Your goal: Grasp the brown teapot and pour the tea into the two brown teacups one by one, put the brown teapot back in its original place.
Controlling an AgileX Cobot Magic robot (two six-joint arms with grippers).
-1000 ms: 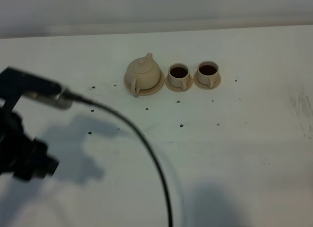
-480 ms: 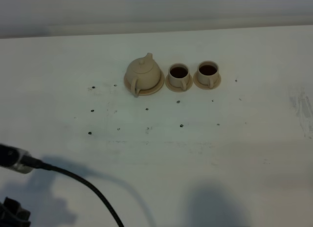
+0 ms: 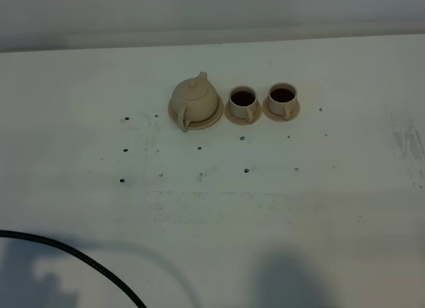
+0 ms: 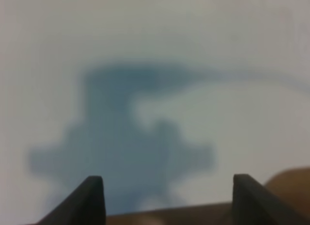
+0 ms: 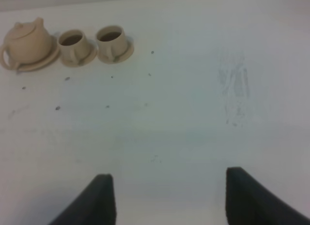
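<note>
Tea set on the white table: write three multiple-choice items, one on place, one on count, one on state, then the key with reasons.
1. Where does the teapot stand?
A. on its wide saucer, left of both cups
B. between the cups
C. right of both cups

2. How many teacups are there?
A. one
B. two
C. three

3. What state are the cups in?
A. empty
B. overturned
C. upright, holding dark tea

Key: 1 A, the exterior high view shows the pot leftmost in the row. 2 B, the left teacup and the right teacup are the only ones. 3 C, both insides look dark brown.
</note>
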